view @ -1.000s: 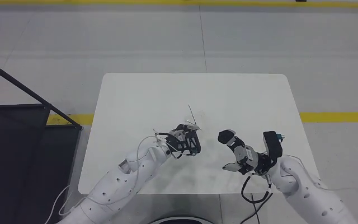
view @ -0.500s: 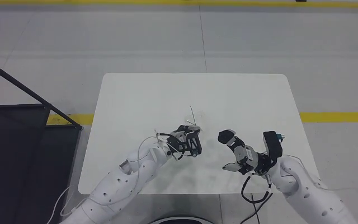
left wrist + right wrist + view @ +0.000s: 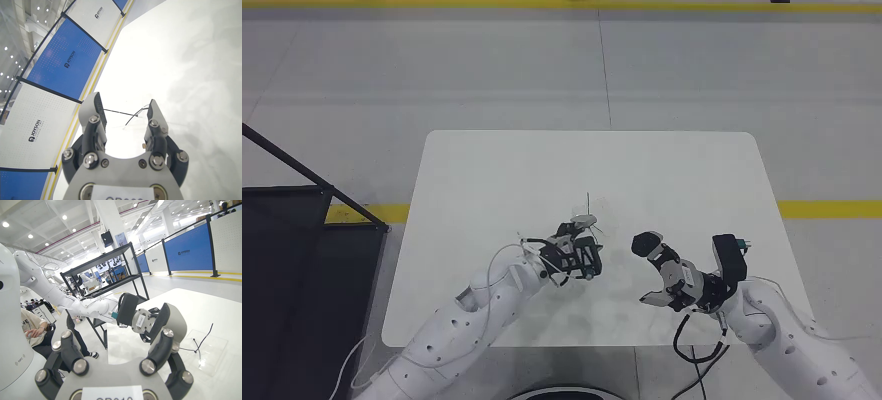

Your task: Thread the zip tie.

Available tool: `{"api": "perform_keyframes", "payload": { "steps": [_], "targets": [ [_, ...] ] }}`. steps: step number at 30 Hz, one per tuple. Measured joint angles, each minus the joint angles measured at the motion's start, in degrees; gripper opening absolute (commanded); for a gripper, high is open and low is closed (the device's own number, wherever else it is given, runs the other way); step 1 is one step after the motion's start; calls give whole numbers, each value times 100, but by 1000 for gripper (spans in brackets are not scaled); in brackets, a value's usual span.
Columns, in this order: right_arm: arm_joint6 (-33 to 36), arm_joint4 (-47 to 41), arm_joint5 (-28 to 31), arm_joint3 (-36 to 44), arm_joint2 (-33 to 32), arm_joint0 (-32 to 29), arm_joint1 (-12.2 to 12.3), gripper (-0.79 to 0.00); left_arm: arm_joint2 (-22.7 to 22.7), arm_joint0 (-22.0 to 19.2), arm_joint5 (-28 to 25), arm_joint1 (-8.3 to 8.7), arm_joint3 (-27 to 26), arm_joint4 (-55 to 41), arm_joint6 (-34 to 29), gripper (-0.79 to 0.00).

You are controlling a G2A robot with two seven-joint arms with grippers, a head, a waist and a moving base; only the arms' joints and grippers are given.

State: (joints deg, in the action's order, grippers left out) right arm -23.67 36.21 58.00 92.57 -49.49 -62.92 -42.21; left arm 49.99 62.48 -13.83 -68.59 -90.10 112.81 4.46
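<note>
A thin black zip tie (image 3: 121,113) is up in the air, bent, its strands crossing at a small head (image 3: 195,351), above a clear plate (image 3: 217,351) on the white table (image 3: 692,180). My left gripper (image 3: 125,110) is open and well above the table, and the tie spans the gap between its fingertips, each end close to a pad. From above, the tie (image 3: 588,205) sticks out past the left gripper (image 3: 584,240) toward the table's middle. My right gripper (image 3: 647,270) stands open and empty a short way to the right, facing the left one.
A black metal shelf rack (image 3: 117,275) stands off the table's left side. Blue and white barrier panels (image 3: 62,62) and a yellow floor line (image 3: 832,209) run beyond the table.
The left gripper's fingers have spread apart and the zip tie's free end has shifted slightly to the right. The right arm has not moved.
</note>
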Motion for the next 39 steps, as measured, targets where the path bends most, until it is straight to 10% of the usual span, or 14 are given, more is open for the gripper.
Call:
{"api": "perform_keyframes", "payload": {
  "steps": [14, 28, 39],
  "targets": [
    [0, 0, 0, 0, 0, 0, 0, 0, 198, 131, -163, -41, -154, -496, 205, -34],
    [48, -21, -105, 5, -26, -39, -8, 0, 1449, 759, -1030, 62, -591, -3235, 691, 0],
    [154, 185, -3369, 752, -532, -806, -91, 0, 2114, 1236, -1577, 148, -949, -4450, 690, 0]
  ]
}}
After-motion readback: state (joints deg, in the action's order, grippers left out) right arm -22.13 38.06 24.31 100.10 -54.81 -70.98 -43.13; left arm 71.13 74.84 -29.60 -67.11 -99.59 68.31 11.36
